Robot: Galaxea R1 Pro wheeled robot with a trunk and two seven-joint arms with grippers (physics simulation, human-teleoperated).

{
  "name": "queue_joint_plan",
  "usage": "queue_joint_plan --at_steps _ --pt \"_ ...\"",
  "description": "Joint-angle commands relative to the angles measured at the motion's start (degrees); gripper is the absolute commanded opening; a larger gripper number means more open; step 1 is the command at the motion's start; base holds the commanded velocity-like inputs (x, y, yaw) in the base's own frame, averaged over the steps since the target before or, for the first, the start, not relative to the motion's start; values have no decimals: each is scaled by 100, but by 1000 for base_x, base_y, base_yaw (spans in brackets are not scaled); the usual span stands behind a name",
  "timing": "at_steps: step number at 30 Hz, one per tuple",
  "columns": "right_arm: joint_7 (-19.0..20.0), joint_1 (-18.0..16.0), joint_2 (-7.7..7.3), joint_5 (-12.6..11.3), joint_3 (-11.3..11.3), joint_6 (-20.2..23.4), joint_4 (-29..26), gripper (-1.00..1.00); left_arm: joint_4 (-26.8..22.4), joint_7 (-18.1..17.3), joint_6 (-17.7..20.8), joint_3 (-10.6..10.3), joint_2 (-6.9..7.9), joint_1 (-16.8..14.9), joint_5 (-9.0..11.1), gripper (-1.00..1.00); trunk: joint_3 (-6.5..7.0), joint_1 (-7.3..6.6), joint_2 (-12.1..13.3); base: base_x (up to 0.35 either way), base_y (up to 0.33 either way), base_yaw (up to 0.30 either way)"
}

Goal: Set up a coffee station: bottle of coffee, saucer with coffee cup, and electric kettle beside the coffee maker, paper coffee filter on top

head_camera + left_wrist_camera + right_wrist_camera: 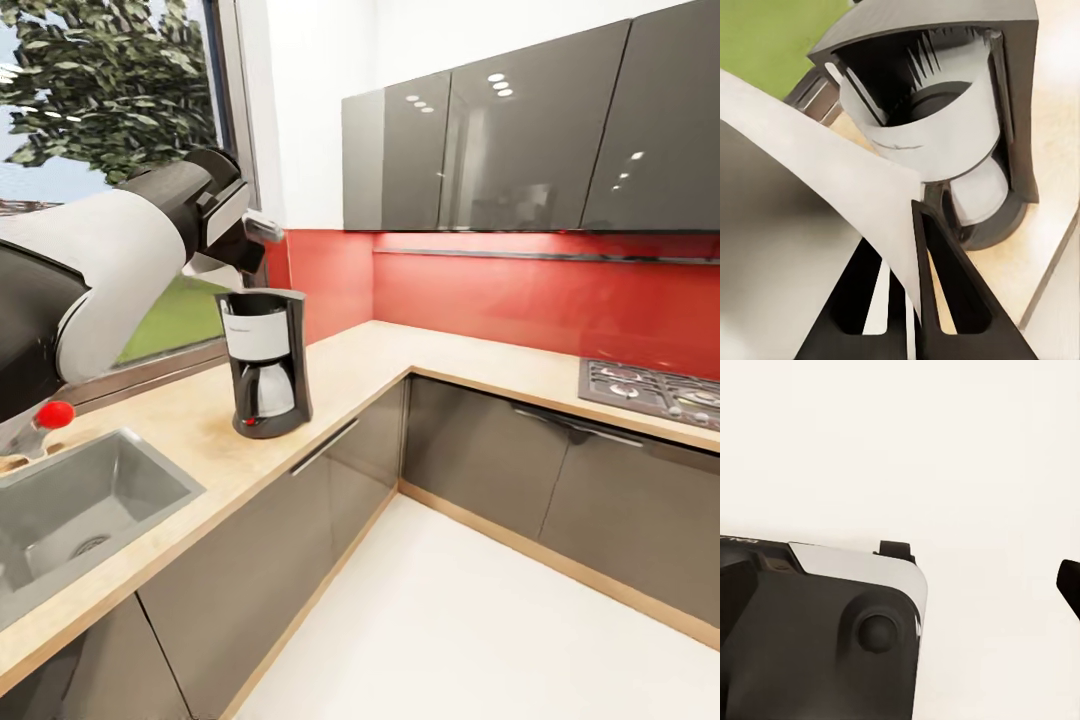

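Observation:
The black coffee maker (263, 362) stands on the beige kitchen countertop (380, 355) near the window corner. My left gripper (228, 260) hovers just above its top, shut on the white paper coffee filter (206, 268). In the left wrist view the paper coffee filter (810, 187) is pinched between the black fingers (956, 292) of the left gripper (900, 232). Beyond them the coffee maker (937, 127) shows its open pale filter basket from above. A thin dark kitchen shelf (560, 256) runs along the red backsplash, bare where it shows.
A steel sink (70, 505) with a red knob (55, 413) is set in the counter to the left. A gas hob (655, 390) lies at the right. Glossy grey cabinets hang above the backsplash. My dark base (817, 645) sits over pale floor.

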Motion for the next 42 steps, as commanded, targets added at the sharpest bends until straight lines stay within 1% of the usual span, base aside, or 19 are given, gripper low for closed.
queue_joint_plan --at_steps 1,6,13,26,31,42 --pt "-2 -3 -2 52 -1 -13 2 100 -4 -3 19 -50 -1 -4 29 -100 -7 0 -5 6 -3 107" --pt "-2 -3 -2 51 -1 -12 2 100 -4 -3 19 -50 -1 -4 32 -100 -7 0 -5 56 -40 43" --pt "-2 -3 -2 50 3 -12 2 100 -4 -3 19 -55 -1 -4 32 -100 -7 0 -5 209 -161 30" --pt "-2 -3 -2 50 -3 -13 2 100 -4 -3 19 -55 -1 -4 26 -100 -7 0 -5 43 -33 211" --pt "1 -3 -2 50 -4 -12 2 100 -4 -3 19 -58 -1 -4 30 -100 -7 0 -5 2 -1 34" --pt "7 -3 -2 50 4 -12 2 100 -13 -3 10 -66 -9 -4 32 -100 -7 0 -5 112 0 1"
